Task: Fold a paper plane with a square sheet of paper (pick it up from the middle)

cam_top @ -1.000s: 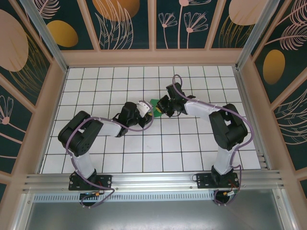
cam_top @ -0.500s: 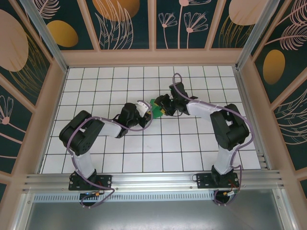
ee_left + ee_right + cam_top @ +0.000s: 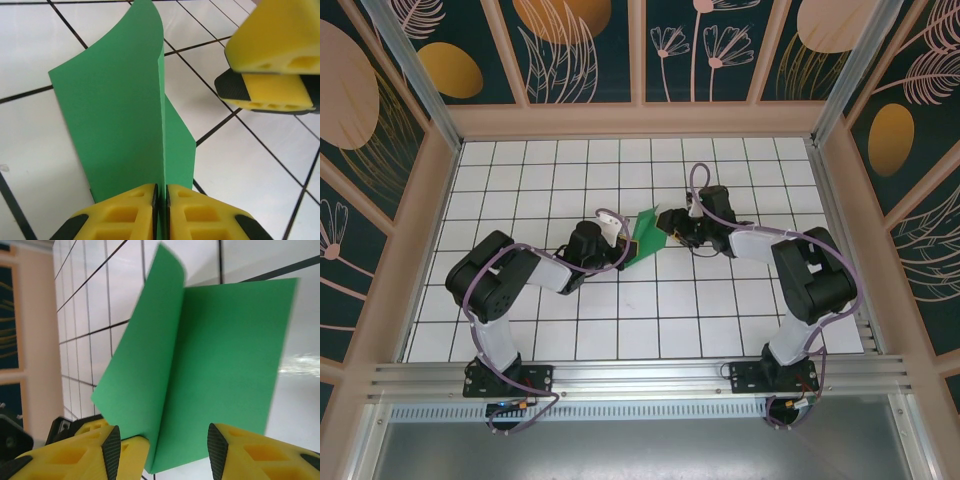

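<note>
1. Desk (image 3: pixel 520 300): white grid surface. The work sits about its middle, a little toward the far edge.
2. Left arm (image 3: pixel 510 275) and right arm (image 3: pixel 800 270): both reach in from the near edge and meet over the middle.
3. Square sheet of paper (image 3: pixel 645 235): bright green and doubled along a centre fold. It stands on edge between the two hands with its halves splayed like an open book, and one half curls at its top corner. Whether its lower edge touches the desk cannot be confirmed.
4. Left hand (image 3: pixel 161 210): fingers together, clamped on the sheet at one end of the fold.
5. Right hand (image 3: pixel 165 450): fingers apart, gripping nothing. It is just beside the sheet and faces its open side.
6. Assessment: the step in hand appears to be setting the centre crease.
   - The left hand should keep a firm clamp.
   - The right hand should first bring the free edges level, then close across both halves close to the fold and press along it, away from the left hand.
   - Thin paper is likely to buckle or slip from the clamp if pulled sideways.
</note>
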Robot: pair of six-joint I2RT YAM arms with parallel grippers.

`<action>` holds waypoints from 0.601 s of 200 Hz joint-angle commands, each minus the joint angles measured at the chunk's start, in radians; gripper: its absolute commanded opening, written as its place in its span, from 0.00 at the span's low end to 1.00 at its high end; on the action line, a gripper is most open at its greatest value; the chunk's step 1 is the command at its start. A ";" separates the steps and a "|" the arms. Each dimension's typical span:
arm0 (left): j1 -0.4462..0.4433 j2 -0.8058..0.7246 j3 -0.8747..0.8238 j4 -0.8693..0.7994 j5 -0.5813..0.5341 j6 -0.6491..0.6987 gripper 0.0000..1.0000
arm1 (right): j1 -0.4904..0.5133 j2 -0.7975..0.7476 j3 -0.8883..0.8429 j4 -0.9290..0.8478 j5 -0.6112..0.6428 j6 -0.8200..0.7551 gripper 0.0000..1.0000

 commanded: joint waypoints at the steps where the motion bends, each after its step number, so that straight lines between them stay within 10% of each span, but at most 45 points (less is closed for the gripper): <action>1: 0.003 0.020 -0.008 0.054 0.047 -0.089 0.15 | -0.002 0.021 -0.009 0.104 -0.091 -0.094 0.51; 120: 0.004 0.080 0.049 0.008 0.095 -0.195 0.16 | 0.027 0.165 0.111 0.002 -0.104 -0.217 0.51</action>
